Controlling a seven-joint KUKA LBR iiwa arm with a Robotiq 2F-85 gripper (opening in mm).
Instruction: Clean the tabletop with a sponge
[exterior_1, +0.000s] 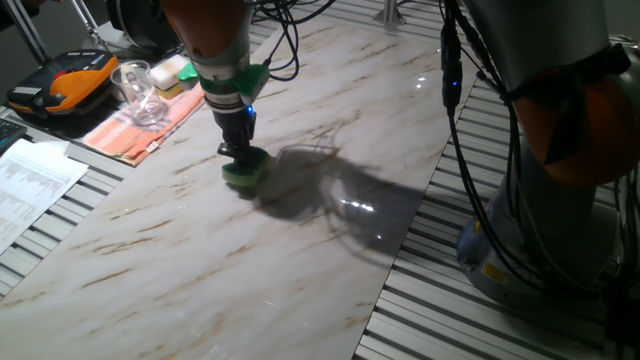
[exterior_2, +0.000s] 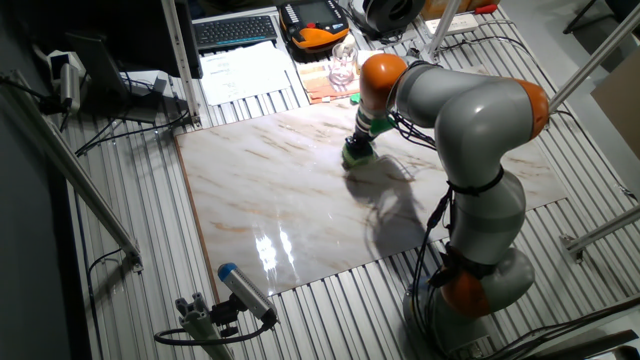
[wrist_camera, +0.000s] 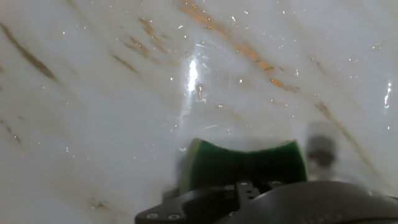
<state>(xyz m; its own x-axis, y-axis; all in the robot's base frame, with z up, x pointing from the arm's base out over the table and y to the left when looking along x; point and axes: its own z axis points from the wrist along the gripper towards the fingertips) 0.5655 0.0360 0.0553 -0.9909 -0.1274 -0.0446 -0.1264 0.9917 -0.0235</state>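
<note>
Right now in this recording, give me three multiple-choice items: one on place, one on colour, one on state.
1. Where is the sponge?
A. On the tabletop
B. On the striped cloth
C. On the slatted metal

2. What colour is it?
A. Yellow
B. Green
C. Orange

3. How do the gripper jaws stand?
A. Open above the sponge
B. Shut on the sponge
C. Away from it

Answers: 1 A, both fixed views show it pressed on the marble slab. 2 B, the hand view shows green. 3 B, the jaws clamp its top.
</note>
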